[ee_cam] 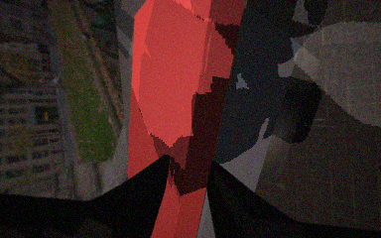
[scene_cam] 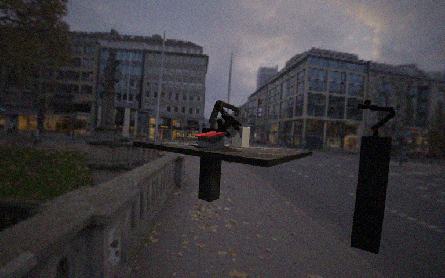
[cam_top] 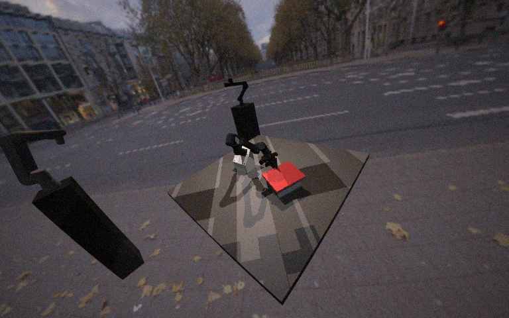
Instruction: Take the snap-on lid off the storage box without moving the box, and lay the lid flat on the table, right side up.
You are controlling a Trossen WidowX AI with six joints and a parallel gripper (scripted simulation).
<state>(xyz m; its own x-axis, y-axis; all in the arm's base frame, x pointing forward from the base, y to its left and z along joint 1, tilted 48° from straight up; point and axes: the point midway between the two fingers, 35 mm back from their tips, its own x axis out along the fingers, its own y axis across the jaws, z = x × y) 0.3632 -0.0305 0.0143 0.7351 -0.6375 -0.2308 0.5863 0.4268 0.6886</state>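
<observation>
The red lid [cam_top: 283,177] [scene_cam: 210,134] [ee_cam: 169,74] is on top of the blue-grey storage box [cam_top: 289,190] [scene_cam: 209,142], right side up. In the exterior view the lid is slightly tilted, its edge on the gripper side higher than the far edge, with the far part over the box. My gripper [cam_top: 276,166] [scene_cam: 226,133] [ee_cam: 189,164] is shut on the near edge of the lid, one finger on each face in the wrist view. The box stands on the table [cam_top: 339,159] [scene_cam: 237,157]. Whether the far edge touches the box rim is hard to tell.
A white block [cam_top: 240,159] [scene_cam: 245,136] stands on the table beside the arm. Black pedestals [cam_top: 88,228] [cam_top: 245,120] [scene_cam: 371,193] with folded arms stand off the table. Dark patches and shadows cross the table top.
</observation>
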